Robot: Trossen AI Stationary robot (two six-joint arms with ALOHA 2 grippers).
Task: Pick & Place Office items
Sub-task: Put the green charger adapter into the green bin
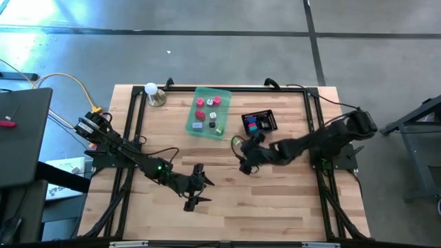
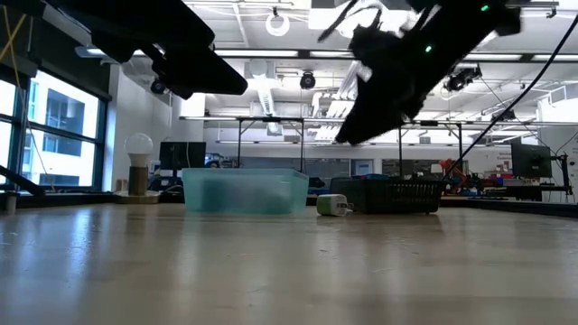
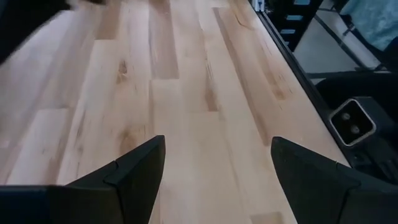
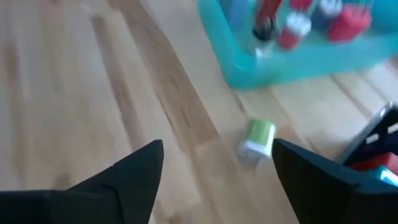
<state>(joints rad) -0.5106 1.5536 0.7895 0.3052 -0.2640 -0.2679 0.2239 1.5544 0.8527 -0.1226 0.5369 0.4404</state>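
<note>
Fingers spread wide and empty on left gripper (image 1: 195, 184), well above bare plank table (image 1: 275, 207), near front. Lamp bulb (image 1: 151, 89) at back left corner. Green tray (image 1: 209, 112) with pink, red and white office pieces (image 1: 207, 102). Green-and-white piece (image 4: 257, 139) loose on wood, between tray and black basket (image 1: 259, 122). Right gripper (image 1: 247, 162) open, empty, just short of it. Beyond: open hall, windows left, ceiling lights.

One green tray (image 1: 222, 98) at upper centre, one black mesh basket (image 1: 271, 114) to its right, one green-and-white piece (image 4: 257, 138) loose on the wood, one lamp (image 1: 153, 92) upper left, two arms.
</note>
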